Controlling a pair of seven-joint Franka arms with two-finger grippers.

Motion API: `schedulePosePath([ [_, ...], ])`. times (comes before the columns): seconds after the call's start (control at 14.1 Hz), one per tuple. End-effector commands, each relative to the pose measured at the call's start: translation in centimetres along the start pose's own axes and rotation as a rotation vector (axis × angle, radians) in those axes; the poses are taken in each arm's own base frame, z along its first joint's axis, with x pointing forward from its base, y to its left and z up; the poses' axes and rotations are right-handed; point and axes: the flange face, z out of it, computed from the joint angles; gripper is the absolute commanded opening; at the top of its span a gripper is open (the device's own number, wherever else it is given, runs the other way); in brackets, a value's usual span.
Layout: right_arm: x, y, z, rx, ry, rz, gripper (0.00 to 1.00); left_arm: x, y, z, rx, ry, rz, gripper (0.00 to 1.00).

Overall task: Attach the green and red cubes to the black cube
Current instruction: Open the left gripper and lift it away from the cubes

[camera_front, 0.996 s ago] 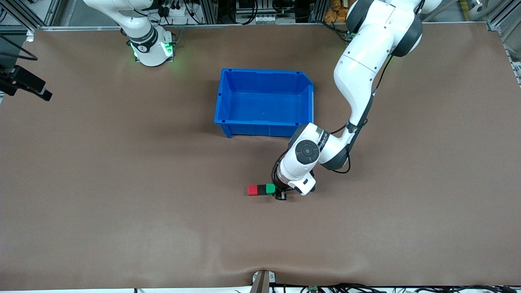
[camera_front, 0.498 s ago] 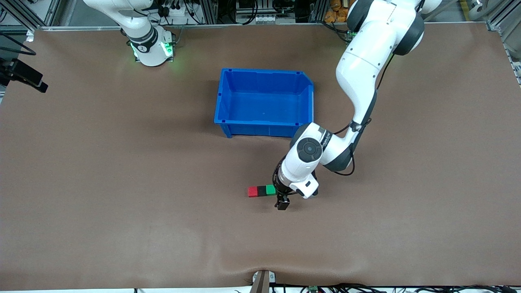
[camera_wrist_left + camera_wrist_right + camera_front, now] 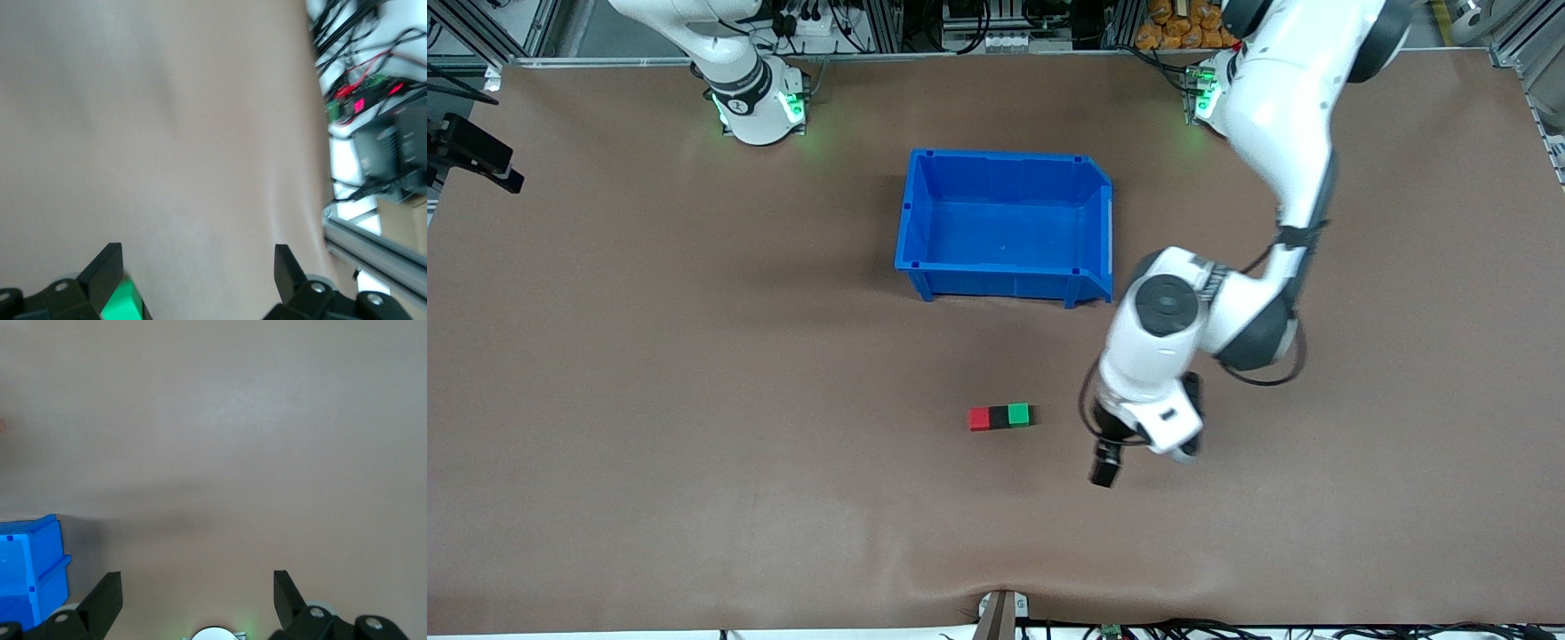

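Small matte red cube (image 3: 979, 419), black cube (image 3: 998, 417) and green cube (image 3: 1018, 414) sit joined in a row on the brown table (image 3: 694, 400), at six o'clock from the blue plastic bin (image 3: 1005, 222). The left gripper (image 3: 1104, 467), wide open and empty, hangs over the table at the row's four o'clock. The right gripper (image 3: 197, 600), also spread and empty, waits near its base. Assembly looks complete; next likely calls only for parking the arm.

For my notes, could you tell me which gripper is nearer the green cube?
Left. The left gripper is open beside the green cube; the right gripper waits by the table's edge.

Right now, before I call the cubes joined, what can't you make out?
- Cube seams: in the front view the red cube, black cube and green cube sit in a row, too small to judge contact.
- Left wrist view: only a green corner shows, cut by the edge.
- Right hand: partly cut off at the front view's left edge.
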Motion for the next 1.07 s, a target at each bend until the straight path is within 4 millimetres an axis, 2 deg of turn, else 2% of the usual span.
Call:
schedulePosePath([
  [0.0, -0.7, 0.1, -0.4, -0.005, 0.001, -0.018, 1.00, 5.1, 0.6, -5.9, 0.008, 0.034, 0.133, 1.00],
  [0.21, -0.7, 0.0, -0.4, 0.013, 0.002, -0.019, 1.00, 10.2, 0.7, -11.7, 0.015, 0.060, 0.257, 1.00],
  [0.43, -0.7, -0.3, -0.4, 0.058, 0.002, -0.026, 1.00, 12.6, -0.8, -16.3, 0.075, 0.054, 0.328, 1.00],
  [0.71, -0.8, -0.5, -0.6, 0.066, 0.005, -0.034, 1.00, 17.9, -5.3, -21.3, 0.073, -0.027, 0.416, 1.00],
  [0.85, -0.9, -0.5, -0.5, 0.066, 0.001, -0.034, 1.00, 18.9, -8.7, -23.2, 0.087, -0.048, 0.512, 1.00],
  [1.0, -0.9, -0.7, -0.5, 0.052, -0.001, -0.039, 1.00, 19.0, -11.1, -24.0, 0.101, -0.062, 0.613, 1.00],
])
